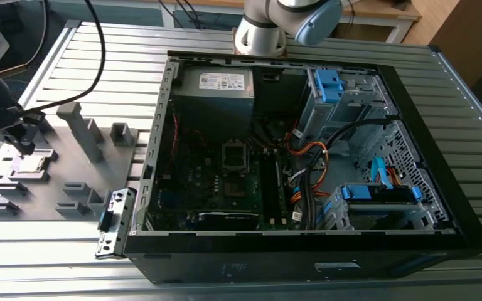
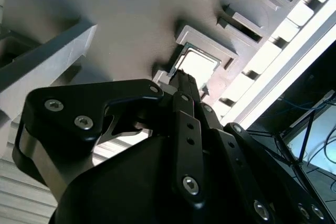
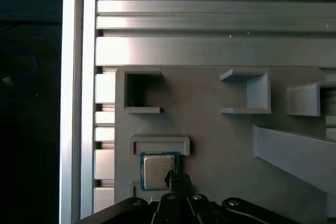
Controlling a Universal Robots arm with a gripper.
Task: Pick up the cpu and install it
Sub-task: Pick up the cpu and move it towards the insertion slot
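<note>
Checking progress, exterior view first: tool [image 1: 23, 145] hangs over the grey fixture plate [image 1: 128, 169] on the tabletop [image 1: 57, 276], cpu [image 1: 30, 164] just below its tip, seated in its pocket. Open computer case [image 1: 308, 258] lies well away from the tool; board socket [image 1: 235, 157] inside looks unfilled, so nothing installed as far as I can judge.
Second wrist view: tool [image 2: 181, 81] tip sits right at the edge of the cpu [image 2: 199, 62], touching or just above, can't tell which. Chip lies flat in its frame, not lifted.
First wrist view: tool [image 3: 178, 178] reads as closed, tips together, one narrow point over a corner of the cpu [image 3: 156, 169], not clamped on it.
Verdict: pick not made yet; grasp, carry and install are all outstanding
</note>
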